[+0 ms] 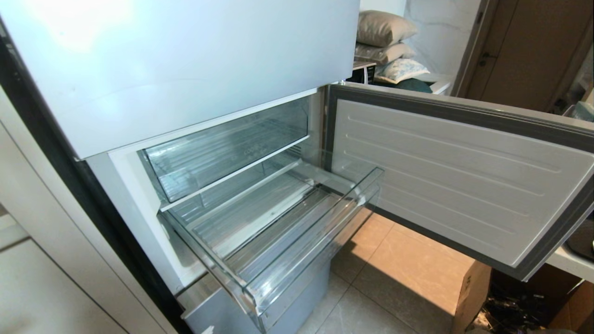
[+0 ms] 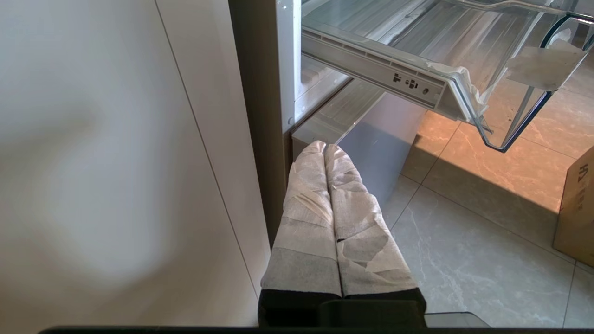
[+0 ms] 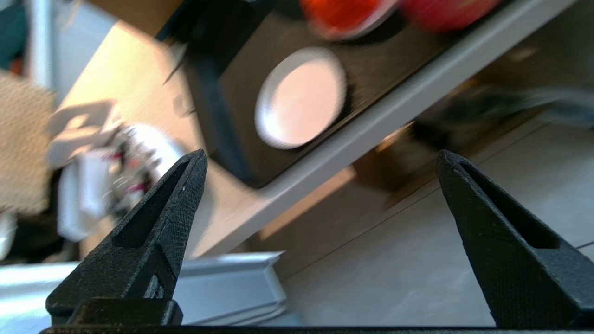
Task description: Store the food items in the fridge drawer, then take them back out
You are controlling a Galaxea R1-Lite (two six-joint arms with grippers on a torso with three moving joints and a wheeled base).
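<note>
The fridge drawer [image 1: 278, 232] is standing pulled out from the fridge, under the smaller clear compartment [image 1: 222, 148]. It is wide and shallow, made of clear plastic, with a ribbed floor and a thick transparent front wall. Nothing is lying inside it. The fridge door [image 1: 464, 181] is hanging open to the right of the drawer, showing its white ribbed inner side.

The two food items are showing only in the right wrist view, blurred and cut by the picture's edge: an orange-red fruit [image 3: 345, 14] and, just beside it, a red apple [image 3: 445, 11]. They are resting on a dark mat [image 3: 287, 69] on a pale desk [image 3: 371, 134], near a round white plate [image 3: 301, 97].

The right hand [image 3: 320, 162] is hanging over the tiled floor, facing this desk, with its black fingers [image 3: 162, 222] standing wide apart and holding nothing. The left hand [image 2: 325, 147] is resting low beside the fridge, its two tape-wrapped fingers [image 2: 306, 208] pressed together, also holding nothing.
</note>
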